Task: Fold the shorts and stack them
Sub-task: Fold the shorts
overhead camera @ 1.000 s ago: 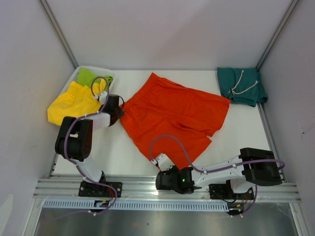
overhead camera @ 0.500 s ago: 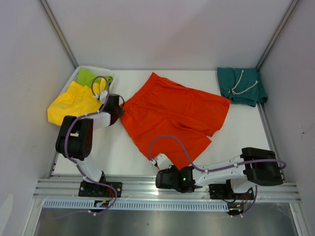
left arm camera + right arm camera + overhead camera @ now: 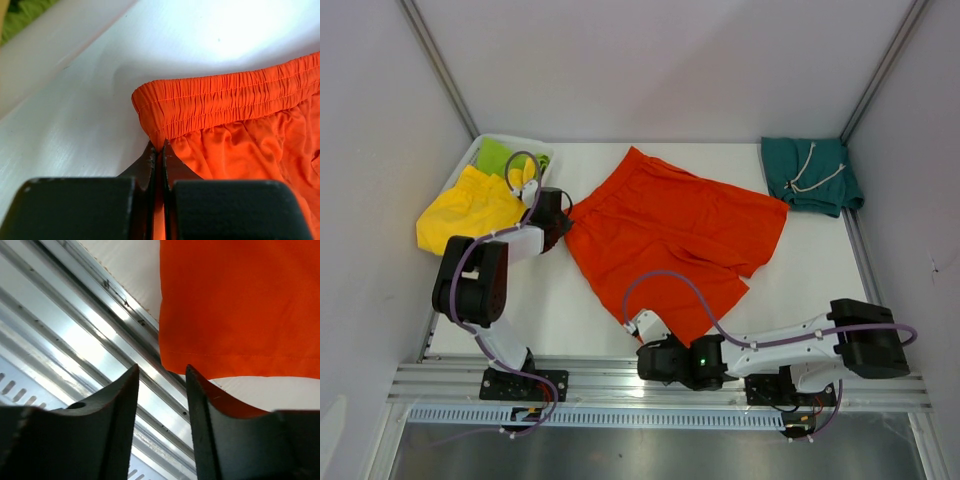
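The orange shorts (image 3: 670, 235) lie spread flat across the middle of the table. My left gripper (image 3: 563, 222) is shut on their left waistband corner (image 3: 155, 112), with the cloth pinched between the black fingers (image 3: 150, 160). My right gripper (image 3: 161, 371) is open at the table's front edge. The bottom hem corner of the orange shorts (image 3: 240, 300) lies just beyond its fingertips, and nothing is between them. In the top view that right gripper (image 3: 658, 352) sits low by the front rail. The teal shorts (image 3: 812, 175) rest folded at the back right, white drawstring on top.
A white bin (image 3: 480, 150) at the back left holds lime-green shorts (image 3: 502, 155), and yellow shorts (image 3: 470, 212) spill over its near side. Aluminium rails (image 3: 620, 380) run along the front edge, right under the right gripper (image 3: 100, 345).
The right arm's elbow has swung out to the right and lower, with its wrist shifting slightly along the front rail. The left arm has barely moved at the waistband corner.
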`<action>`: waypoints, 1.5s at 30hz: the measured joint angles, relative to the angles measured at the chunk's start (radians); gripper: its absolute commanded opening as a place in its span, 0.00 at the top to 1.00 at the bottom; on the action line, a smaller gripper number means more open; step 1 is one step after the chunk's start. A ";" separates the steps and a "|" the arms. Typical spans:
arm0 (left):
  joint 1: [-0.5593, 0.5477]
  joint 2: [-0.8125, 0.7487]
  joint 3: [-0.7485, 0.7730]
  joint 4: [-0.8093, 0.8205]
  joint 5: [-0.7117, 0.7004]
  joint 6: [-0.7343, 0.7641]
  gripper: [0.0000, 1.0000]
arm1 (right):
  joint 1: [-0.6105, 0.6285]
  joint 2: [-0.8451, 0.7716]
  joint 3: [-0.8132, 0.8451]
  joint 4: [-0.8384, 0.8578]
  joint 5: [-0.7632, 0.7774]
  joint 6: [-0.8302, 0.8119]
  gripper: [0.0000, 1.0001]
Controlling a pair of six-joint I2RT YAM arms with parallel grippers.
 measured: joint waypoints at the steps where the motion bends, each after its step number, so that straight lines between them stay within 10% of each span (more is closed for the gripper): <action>1: 0.000 0.000 0.003 -0.001 0.000 0.000 1.00 | 0.000 0.018 0.000 0.000 0.000 -0.001 0.51; 9: 0.000 -0.010 0.013 -0.011 0.000 0.008 1.00 | -0.002 0.131 0.009 0.001 0.000 -0.009 0.39; 17: 0.000 -0.010 0.017 -0.015 0.004 0.010 1.00 | 0.003 0.171 0.037 0.019 -0.011 -0.011 0.54; 45: 0.000 -0.010 0.024 -0.015 0.005 0.016 1.00 | -0.071 0.153 0.020 0.077 -0.111 -0.011 0.47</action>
